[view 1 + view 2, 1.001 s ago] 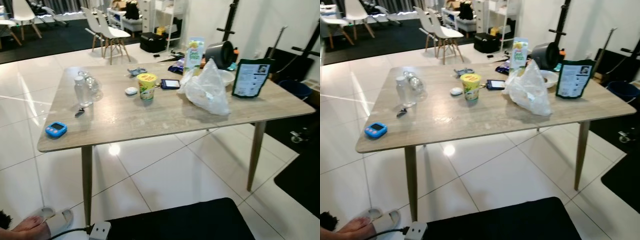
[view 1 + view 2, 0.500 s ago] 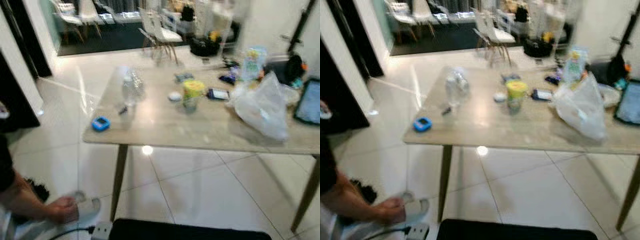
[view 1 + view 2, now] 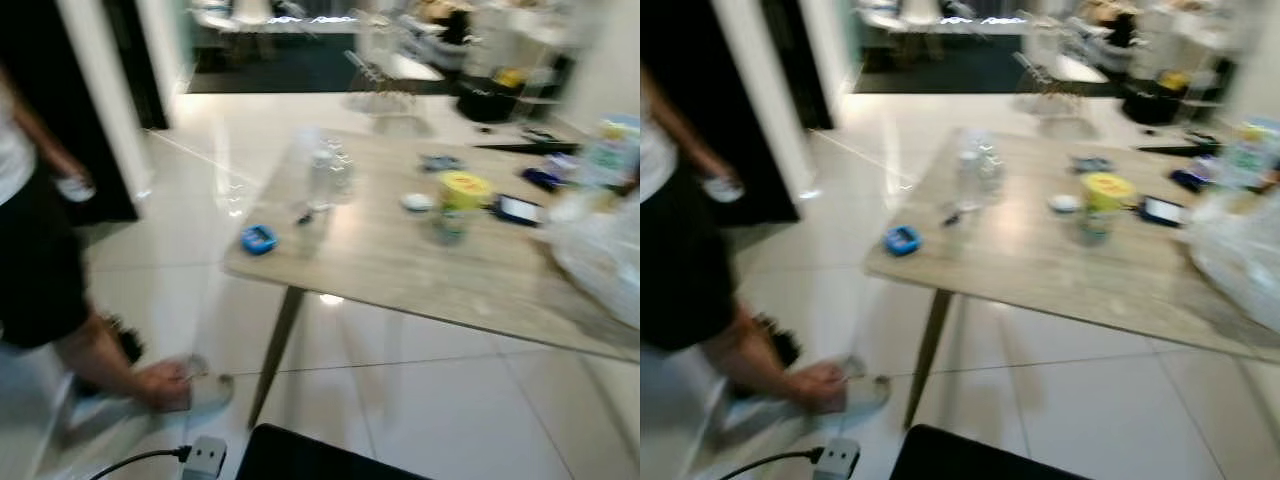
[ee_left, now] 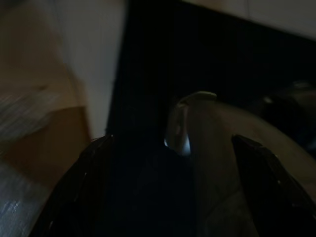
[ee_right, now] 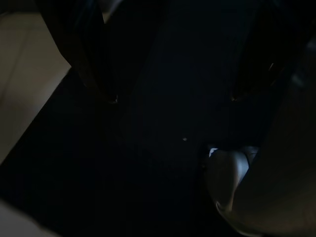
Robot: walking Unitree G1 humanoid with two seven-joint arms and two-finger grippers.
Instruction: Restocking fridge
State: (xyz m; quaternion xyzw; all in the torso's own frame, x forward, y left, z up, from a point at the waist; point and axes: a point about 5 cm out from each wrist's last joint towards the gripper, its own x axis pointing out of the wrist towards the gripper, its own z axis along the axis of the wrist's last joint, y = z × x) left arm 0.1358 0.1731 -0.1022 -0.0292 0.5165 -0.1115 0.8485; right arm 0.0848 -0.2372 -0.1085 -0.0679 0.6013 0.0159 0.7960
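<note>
A wooden table [image 3: 400, 262] carries a yellow cup of noodles [image 3: 462, 192], clear water bottles [image 3: 322, 178], a small blue device [image 3: 259, 239], a dark phone [image 3: 519, 209] and a white plastic bag [image 3: 600, 250] at the picture's right edge. A green and white carton [image 3: 608, 155] stands behind the bag. The picture is blurred. In the dark left wrist view my left gripper [image 4: 172, 140] hangs open over a black surface. My right gripper [image 5: 173, 98] also hangs open with nothing between its fingers.
A person stands at the left, one foot [image 3: 165, 383] in a grey slipper on the white tiles. A white power strip [image 3: 200, 458] and a black mat [image 3: 320, 460] lie at the bottom. Dark doorways [image 3: 40, 110] and white chairs [image 3: 385, 65] stand beyond.
The camera has swung left: the table has slid to the right of the picture, and the person and doorways have come into view. The things on the table have not moved.
</note>
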